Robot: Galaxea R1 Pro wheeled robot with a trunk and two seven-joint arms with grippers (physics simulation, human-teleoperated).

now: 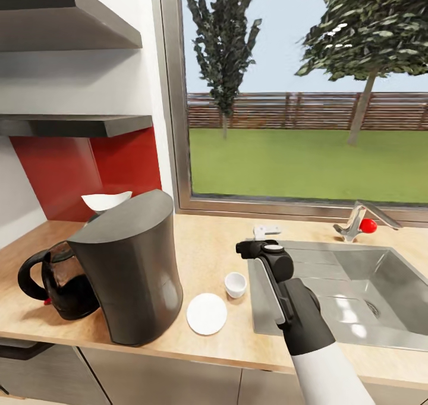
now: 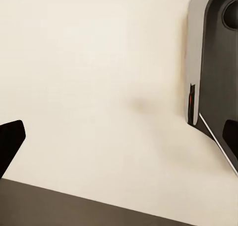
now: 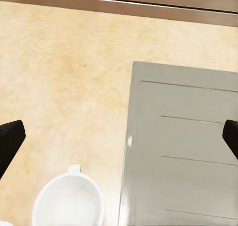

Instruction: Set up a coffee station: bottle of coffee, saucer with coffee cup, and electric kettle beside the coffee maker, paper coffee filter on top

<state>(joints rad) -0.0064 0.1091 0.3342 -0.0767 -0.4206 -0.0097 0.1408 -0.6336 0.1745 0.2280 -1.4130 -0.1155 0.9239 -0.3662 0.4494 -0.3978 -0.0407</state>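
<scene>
Right tool (image 3: 119,136) open over cup (image 3: 69,201).

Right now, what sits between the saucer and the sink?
In the head view, the cup stands on bare counter between the saucer and the sink, touching neither. The right gripper hovers just beyond it.

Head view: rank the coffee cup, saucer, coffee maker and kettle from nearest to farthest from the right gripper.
From the right gripper:
1. Coffee cup, just left of the arm.
2. Saucer, beside the cup.
3. Coffee maker, farther left.
4. Kettle, leftmost.
</scene>
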